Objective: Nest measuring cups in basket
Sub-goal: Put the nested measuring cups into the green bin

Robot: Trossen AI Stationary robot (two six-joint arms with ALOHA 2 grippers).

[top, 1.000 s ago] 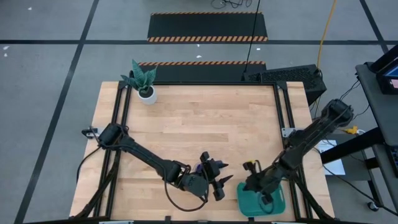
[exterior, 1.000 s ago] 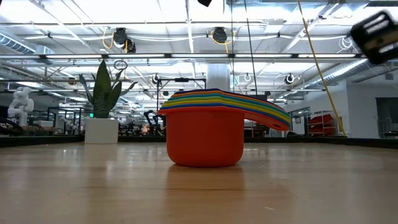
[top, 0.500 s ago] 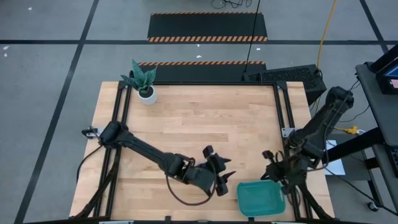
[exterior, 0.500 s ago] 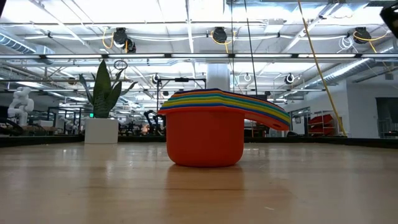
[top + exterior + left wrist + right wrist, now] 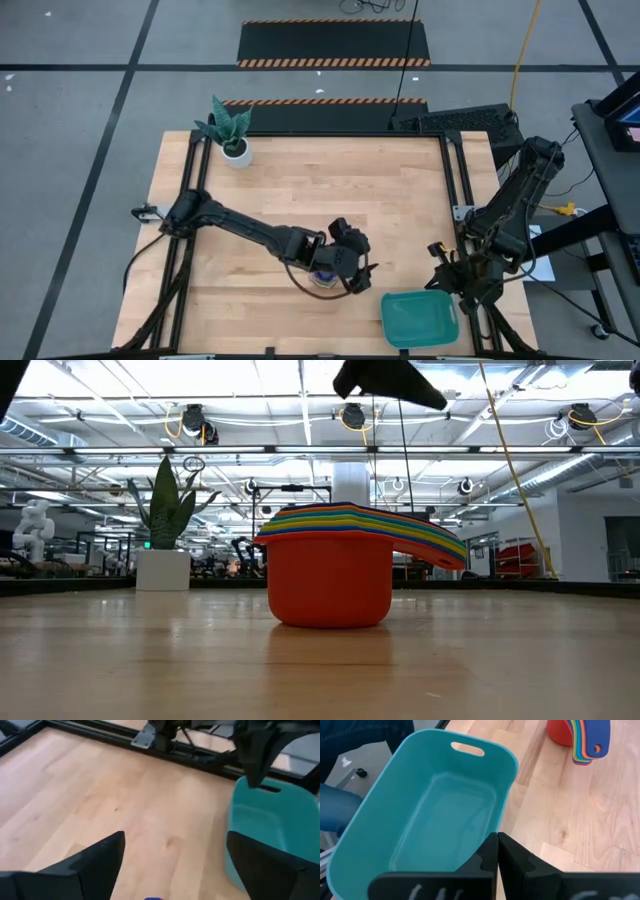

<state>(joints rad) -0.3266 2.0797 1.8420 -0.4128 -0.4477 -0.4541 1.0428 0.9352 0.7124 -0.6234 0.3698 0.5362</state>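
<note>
The measuring cups (image 5: pixel 330 575) stand nested in one stack on the wood, bottom down. The red cup is outermost, and the flat handles (image 5: pixel 587 742) fan out to one side. My left gripper (image 5: pixel 352 272) hovers open above the stack. In its wrist view the two fingers (image 5: pixel 100 865) stand wide apart, with only a blue sliver (image 5: pixel 154 898) of a cup at the picture's edge. The teal basket (image 5: pixel 420 318) sits empty at the near right. My right gripper (image 5: pixel 497 851) is shut and hangs above the basket's far right corner.
A white plant pot (image 5: pixel 236 150) stands at the far left corner. Black frame rails (image 5: pixel 458 180) run along both sides of the table. Bare wood lies between the cups and the basket (image 5: pixel 165 820).
My right gripper has drawn up and out of the basket, toward the table's right and far edges, still shut. My left hand has swung toward the far edge over the cups and tipped. One of its fingers now shows at the low view's top. The cups have not moved.
</note>
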